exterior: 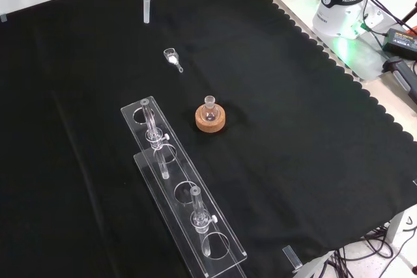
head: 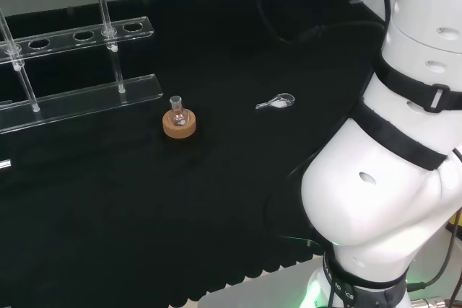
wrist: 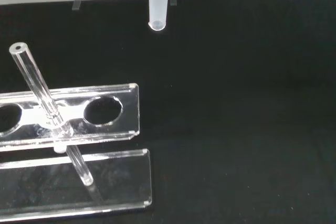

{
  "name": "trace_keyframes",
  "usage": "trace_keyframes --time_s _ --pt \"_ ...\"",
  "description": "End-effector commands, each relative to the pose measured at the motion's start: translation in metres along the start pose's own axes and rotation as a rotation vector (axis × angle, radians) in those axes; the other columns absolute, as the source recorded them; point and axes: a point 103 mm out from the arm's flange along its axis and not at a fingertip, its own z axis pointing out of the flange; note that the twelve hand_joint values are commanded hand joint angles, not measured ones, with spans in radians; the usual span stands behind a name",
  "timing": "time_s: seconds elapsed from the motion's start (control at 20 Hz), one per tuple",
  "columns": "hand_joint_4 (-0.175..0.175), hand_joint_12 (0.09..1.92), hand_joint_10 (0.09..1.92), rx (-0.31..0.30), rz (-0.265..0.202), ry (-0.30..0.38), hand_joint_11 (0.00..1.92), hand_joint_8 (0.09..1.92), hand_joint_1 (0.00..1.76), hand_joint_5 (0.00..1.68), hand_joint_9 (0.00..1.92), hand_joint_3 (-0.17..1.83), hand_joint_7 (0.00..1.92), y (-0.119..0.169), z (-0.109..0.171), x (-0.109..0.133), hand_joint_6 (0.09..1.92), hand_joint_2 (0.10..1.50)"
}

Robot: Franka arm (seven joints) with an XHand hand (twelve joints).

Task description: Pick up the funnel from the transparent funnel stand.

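One small flask (exterior: 209, 108) on cork ring (exterior: 210, 120), beside funnel stand (exterior: 184, 196)

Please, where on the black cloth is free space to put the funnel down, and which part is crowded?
Judging by the front view, the wide cloth right of the cork stand is bare, as is the strip left of the transparent funnel stand. It is tighter between the small scoop, the flask and the stand's far end.
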Motion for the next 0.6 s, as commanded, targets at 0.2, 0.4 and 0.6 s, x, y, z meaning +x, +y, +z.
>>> trace_keyframes --time_s 0.2,0.4,0.6 --pt "-0.175 0.92 0.98 0.027 -0.027 0.025 1.36 1.39 0.58 0.34 1.17 0.18 0.64 0.0081 -0.0008 -0.0098 0.86 1.15" --pt "-0.175 0.91 0.98 0.027 -0.024 0.020 1.36 1.39 0.58 0.34 1.17 0.18 0.64 0.0102 0.0017 -0.0105 0.86 1.15" --pt "-0.175 0.91 0.98 0.014 -0.007 0.022 1.36 1.39 0.59 0.35 1.17 0.18 0.64 0.0098 0.0004 -0.0150 0.87 1.15"
